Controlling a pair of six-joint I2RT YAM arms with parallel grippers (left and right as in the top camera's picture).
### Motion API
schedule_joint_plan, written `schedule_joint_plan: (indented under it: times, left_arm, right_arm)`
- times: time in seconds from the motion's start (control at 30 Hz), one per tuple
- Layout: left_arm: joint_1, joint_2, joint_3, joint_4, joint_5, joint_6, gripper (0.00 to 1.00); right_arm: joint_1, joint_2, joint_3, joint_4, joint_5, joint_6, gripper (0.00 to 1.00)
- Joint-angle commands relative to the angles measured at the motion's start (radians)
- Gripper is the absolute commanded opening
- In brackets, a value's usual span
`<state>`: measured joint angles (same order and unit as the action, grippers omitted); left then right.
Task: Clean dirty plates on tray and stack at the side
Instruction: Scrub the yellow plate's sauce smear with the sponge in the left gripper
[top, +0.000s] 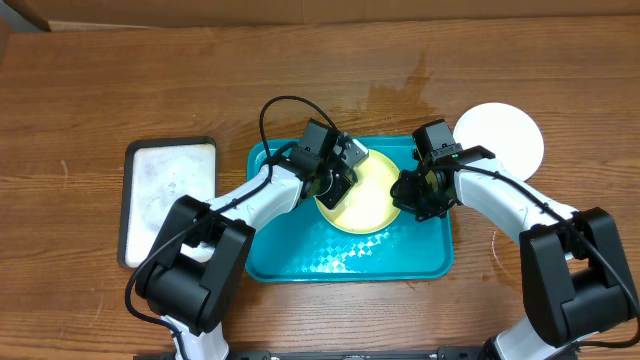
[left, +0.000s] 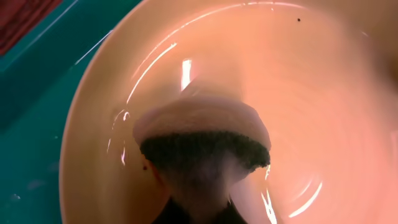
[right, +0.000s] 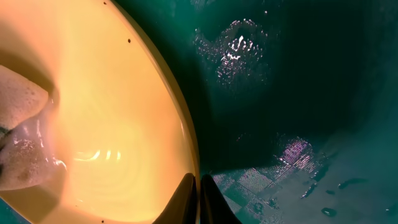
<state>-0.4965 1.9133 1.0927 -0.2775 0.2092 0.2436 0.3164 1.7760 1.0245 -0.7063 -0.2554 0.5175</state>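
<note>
**Yellow-green plate under the sponge on the turquoise tray**

Beneath everything, a wooden desk (top: 300, 70), with a darker, wet-looking patch (top: 400, 95) on the far side of the tray.

At the front centre of the desk, the turquoise tray (top: 300, 262), long side running left to right. Patterned floor, glistening with droplets (right: 239, 46) in the right wrist view.

To its left and apart from it, a smaller black-rimmed tray (top: 170, 200) with a smudged white surface, short side toward the front.

On the turquoise tray, in its far middle part, the pale yellow-green plate (top: 370, 205), lying flat, wet and shiny. A few tiny dark specks (right: 129, 42) near its rim.

Off the tray, flat on the desk just past the far right corner, a white plate (top: 505, 135), its near edge partly covered by the right arm.

Over the far left part of the yellow-green plate, the left end effector (top: 348, 165), pressed together on a sponge (left: 202, 124). Its own fingers mostly hidden behind the sponge in the left wrist view.

Sponge pale and foamy on one face, with a dark green scouring layer on the other, pushed against the plate's inner surface, with suds around it.

At the plate's right edge, the right end effector (right: 198, 190), fingers close together and pinching the rim, which runs down into the narrow gap between them.
</note>
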Motion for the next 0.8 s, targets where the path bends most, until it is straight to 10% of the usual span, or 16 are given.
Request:
schedule_joint_plan:
  times: [0.0, 0.77]
  left_arm:
    - [0.004, 0.045, -0.032, 0.004, -0.086, 0.022, 0.04]
    - [0.004, 0.045, -0.032, 0.171, -0.086, 0.017, 0.04]
  right_arm:
    - [0.005, 0.005, -0.004, -0.002, -0.009, -0.008, 0.04]
    - [0.005, 0.005, -0.004, 0.006, -0.02, -0.008, 0.04]
